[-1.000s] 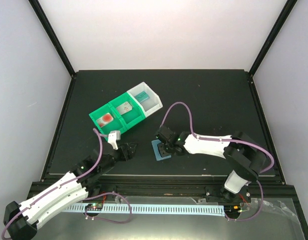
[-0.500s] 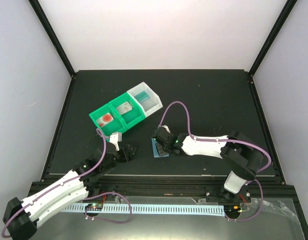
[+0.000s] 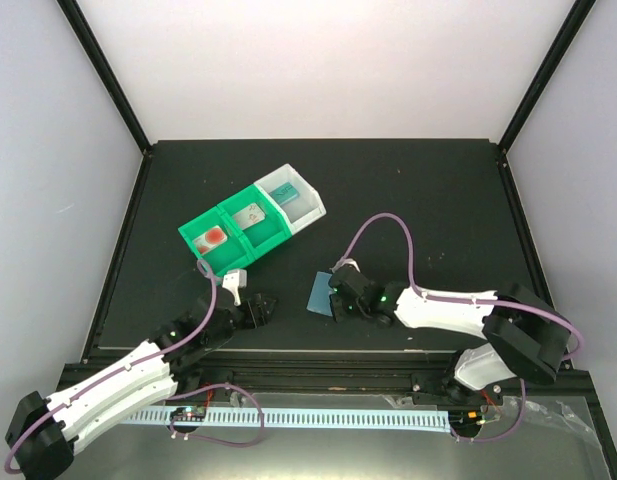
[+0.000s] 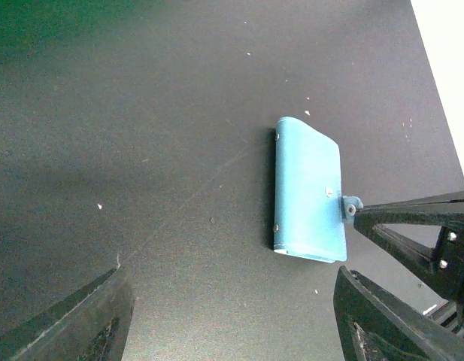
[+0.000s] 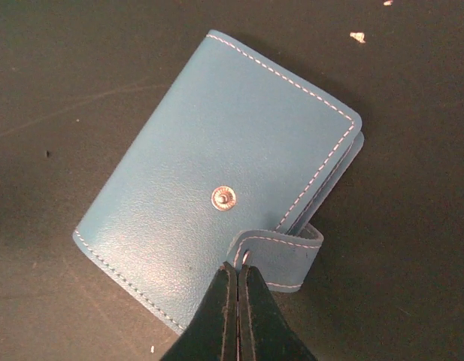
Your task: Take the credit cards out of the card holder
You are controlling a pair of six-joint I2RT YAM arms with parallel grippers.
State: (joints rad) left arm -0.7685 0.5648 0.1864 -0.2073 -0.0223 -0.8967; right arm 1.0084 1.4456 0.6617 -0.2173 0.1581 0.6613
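Card holder (image 5: 216, 150) lay closed on the desk (image 3: 438, 200), no cards out yet; right hand (image 5: 237, 271) was pinched shut at its strap (image 5: 280, 256), left hand (image 4: 232, 316) hovered wide, empty.

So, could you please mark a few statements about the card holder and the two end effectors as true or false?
1. The card holder lies closed on the table. True.
2. Its strap is snapped onto the stud. False: the strap loops loose past the edge and the stud is bare.
3. The left end effector grips the card holder. False: it is open and apart from it.
4. The right end effector is shut, its tips at the strap. True.
5. A credit card sticks out of the holder. False: none shows.
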